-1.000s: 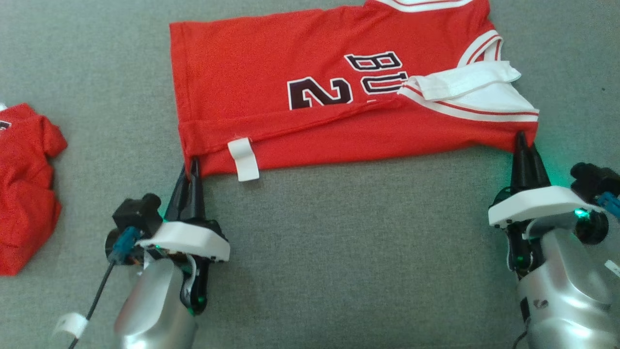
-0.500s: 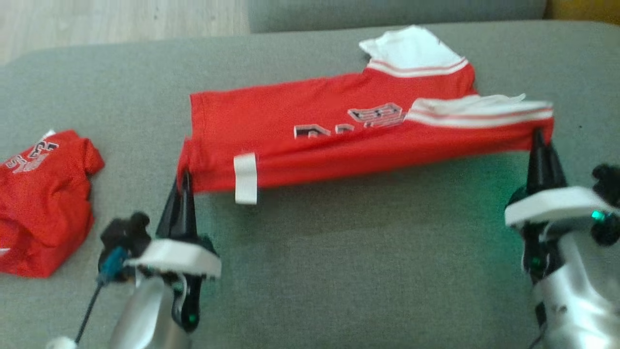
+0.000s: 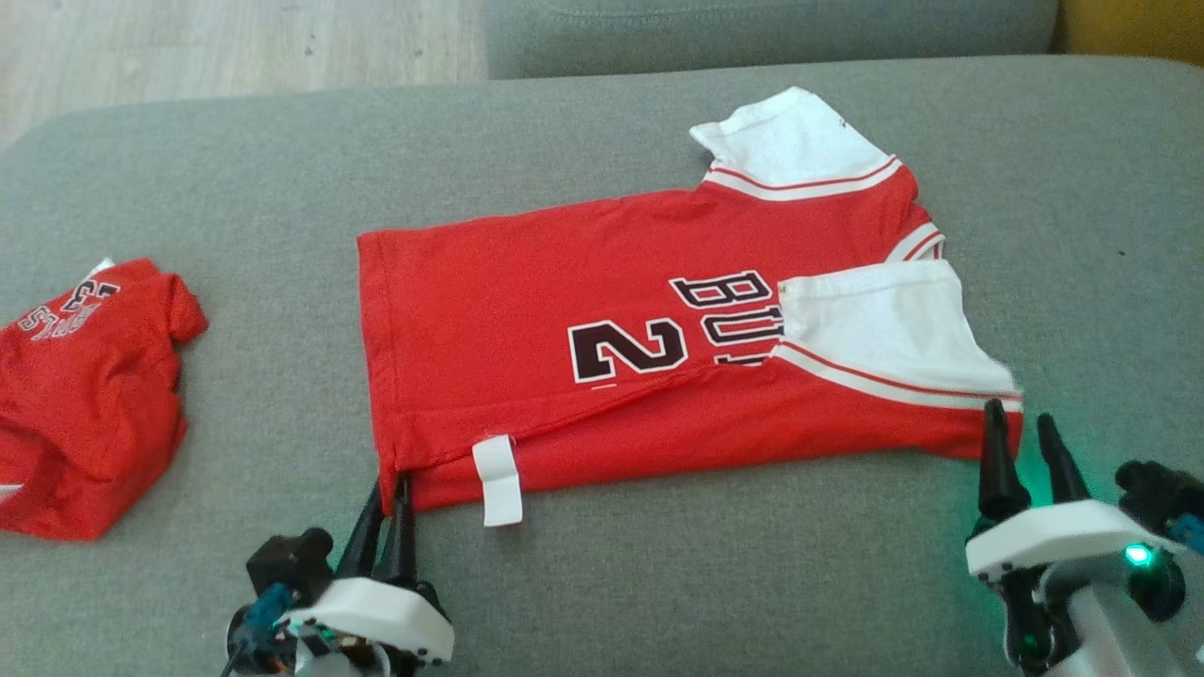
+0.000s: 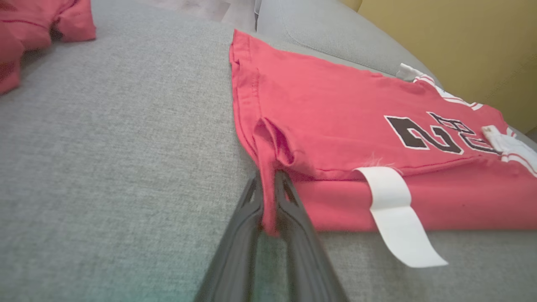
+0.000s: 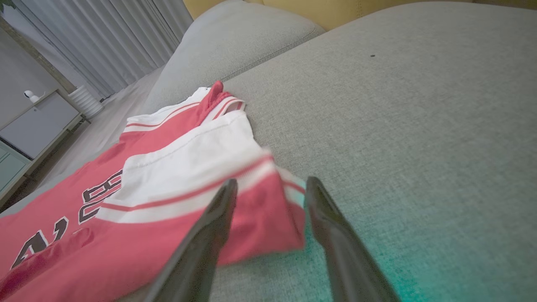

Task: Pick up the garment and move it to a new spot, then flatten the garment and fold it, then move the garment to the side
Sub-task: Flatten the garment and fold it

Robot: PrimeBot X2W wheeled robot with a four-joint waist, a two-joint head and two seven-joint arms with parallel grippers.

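Your red shirt (image 3: pixel 564 310) lies spread across the middle of the head view on the grey sofa cushion (image 3: pixel 658 583), with its near long edge folded up over the body so the dark number and letters show just above the fold. One white sleeve sits at the upper right and the other lies folded over the chest on the right. A white tag (image 3: pixel 497 480) hangs off the near edge at lower centre. Your left gripper (image 3: pixel 390 498) sits at the lower left of that view, its fingers narrow with the shirt's hem corner pinched between them. In the left wrist view the red cloth (image 4: pixel 335 113) rises in a small ridge right where the two dark fingers (image 4: pixel 245 235) meet it. Your right gripper (image 3: pixel 1025 442) is at the lower right with its fingers spread wide. In the right wrist view the shirt's blurred corner lies loose between them, gripped by neither finger (image 5: pixel 209 235). A second red garment (image 3: pixel 85 395) lies crumpled at the far left, well apart.
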